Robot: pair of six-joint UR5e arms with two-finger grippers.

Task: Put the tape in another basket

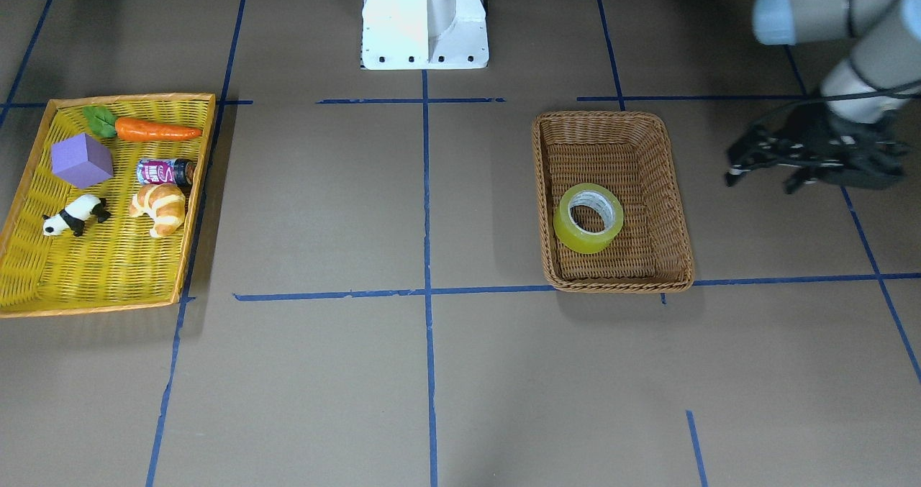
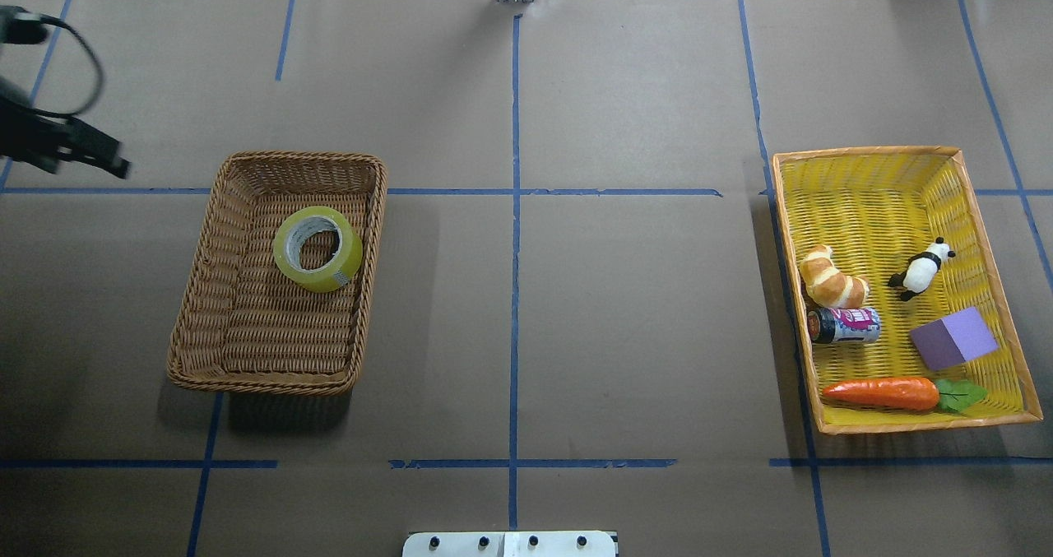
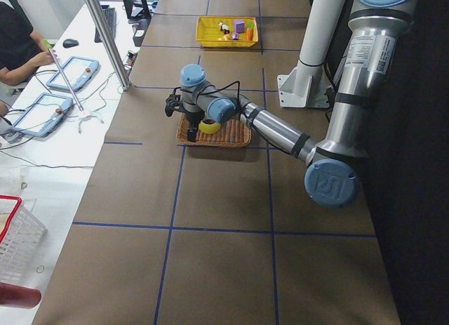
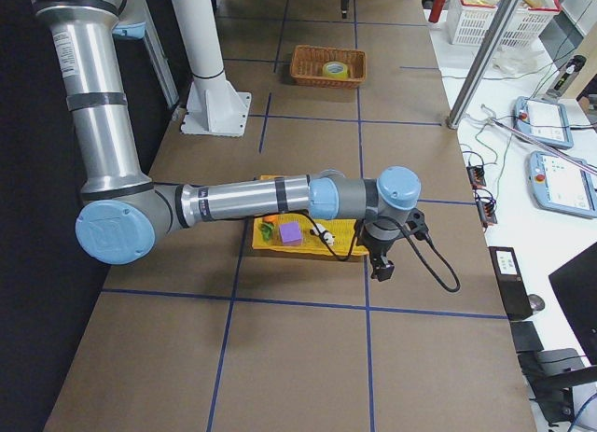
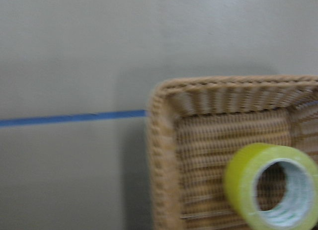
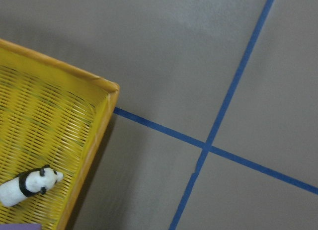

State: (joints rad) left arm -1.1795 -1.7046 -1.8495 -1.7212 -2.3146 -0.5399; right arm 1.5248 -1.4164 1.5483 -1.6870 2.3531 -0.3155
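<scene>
Starting at the fingers (image 1: 741,160) of the left gripper (image 1: 763,179): they're seen spread apart with nothing held between them, and the gripper is moving above the bare counter (image 1: 324,386), well off to the robot's left of the basket (image 1: 673,199) and not in contact with it. The tape (image 1: 572,229) is found inside that brown wicker basket, laid on the woven floor with its hole facing roughly up, in the half farther from the robot and close to the wall on the robot's right. Whether that wall is actually touched can't be made out. The same roll is caught in the lower corner of the left wrist view, a bit blurred, with one basket corner and a blue line (image 5: 74,118) on the counter beside it. The right gripper (image 4: 381,262) is only picked up by the side camera, and its fingers are fully open. It's held over the counter just beyond a corner of the yellow tray (image 1: 129,98), and that corner is what's framed in the right wrist view. The tray is set well apart from the basket, toward the other end of the counter, and it's loaded with a carrot (image 1: 158,130), a purple block (image 1: 81,160), a can (image 1: 165,172) lying on its side just beside a croissant (image 1: 160,208), and a toy panda (image 1: 72,217).
</scene>
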